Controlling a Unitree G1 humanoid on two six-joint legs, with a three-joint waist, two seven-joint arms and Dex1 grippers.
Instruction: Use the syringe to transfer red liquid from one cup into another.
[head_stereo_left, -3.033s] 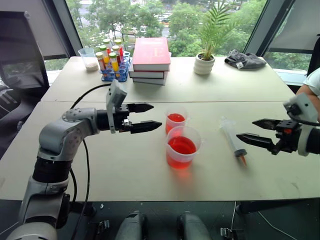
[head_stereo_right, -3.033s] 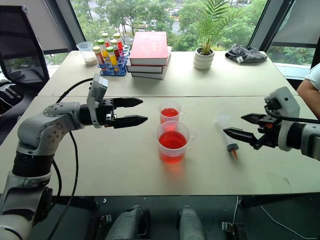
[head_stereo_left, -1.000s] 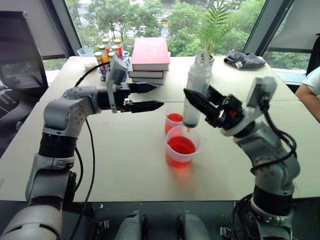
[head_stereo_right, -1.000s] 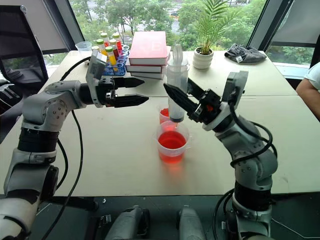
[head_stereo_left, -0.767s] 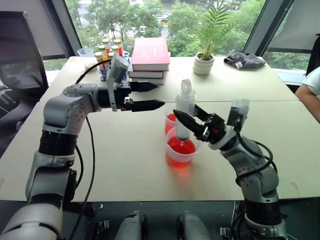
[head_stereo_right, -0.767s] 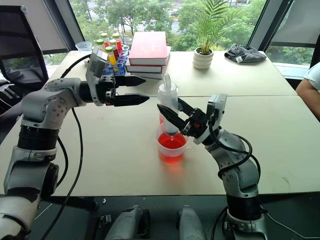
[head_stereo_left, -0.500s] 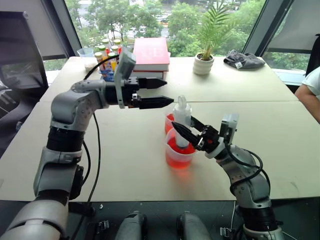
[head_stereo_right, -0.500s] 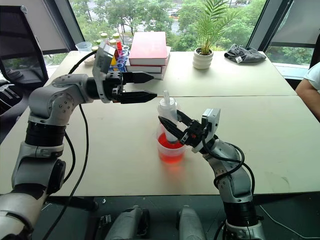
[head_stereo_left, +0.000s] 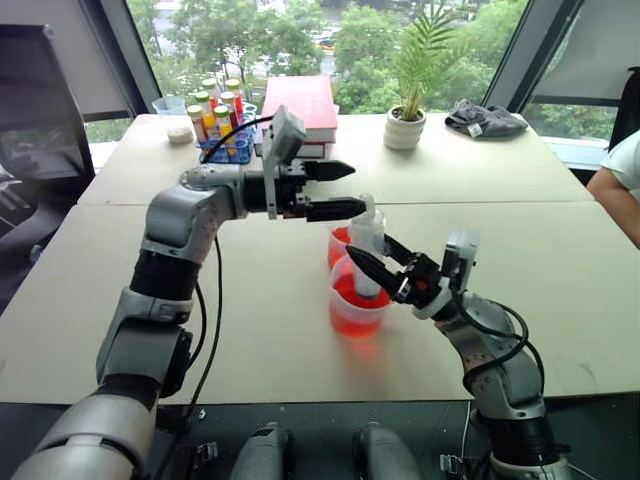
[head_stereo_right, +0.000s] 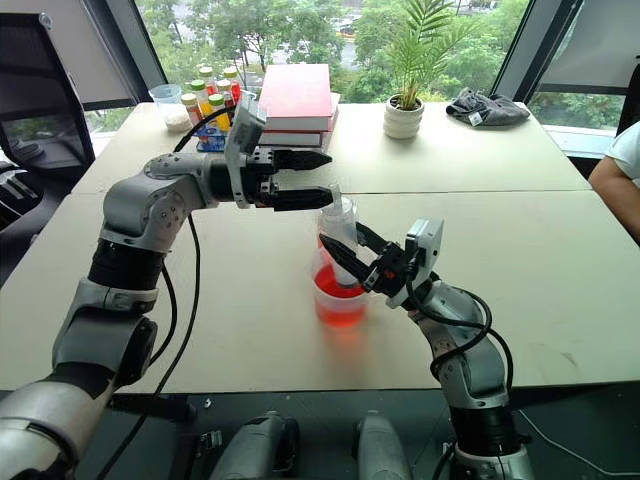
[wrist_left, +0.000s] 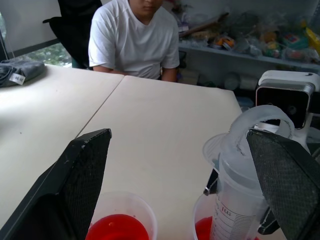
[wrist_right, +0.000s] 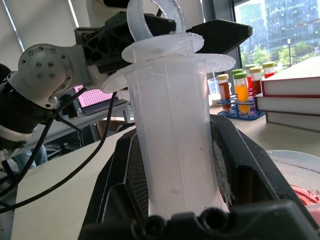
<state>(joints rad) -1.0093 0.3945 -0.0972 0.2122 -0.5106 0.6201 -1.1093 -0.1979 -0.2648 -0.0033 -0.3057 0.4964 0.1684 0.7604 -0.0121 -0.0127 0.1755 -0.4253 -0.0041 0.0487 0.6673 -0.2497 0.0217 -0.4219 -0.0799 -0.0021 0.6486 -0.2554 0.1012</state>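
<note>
My right gripper (head_stereo_left: 378, 270) is shut on the barrel of the syringe (head_stereo_left: 366, 243), which it holds upright with its tip down in the larger cup (head_stereo_left: 352, 318) of red liquid (head_stereo_left: 345, 296). The smaller cup (head_stereo_left: 337, 242), also holding red liquid, stands just behind. My left gripper (head_stereo_left: 350, 190) points level, open, at the plunger's top. In the left wrist view the plunger ring (wrist_left: 260, 120) sits between the open fingers (wrist_left: 85, 170), close to one of them. The right wrist view shows the barrel (wrist_right: 175, 150) clamped between my fingers.
At the table's far side stand a stack of red books (head_stereo_left: 300, 100), a rack of coloured tubes (head_stereo_left: 218, 118), a clear container (head_stereo_left: 170, 105), a potted plant (head_stereo_left: 405, 125) and a grey cloth (head_stereo_left: 485, 118). A person in a white T-shirt (wrist_left: 135, 40) sits at the right.
The right gripper picked the syringe up from the table, then lowered it upright into the larger cup. The open left gripper moved right, up to the plunger's top.
</note>
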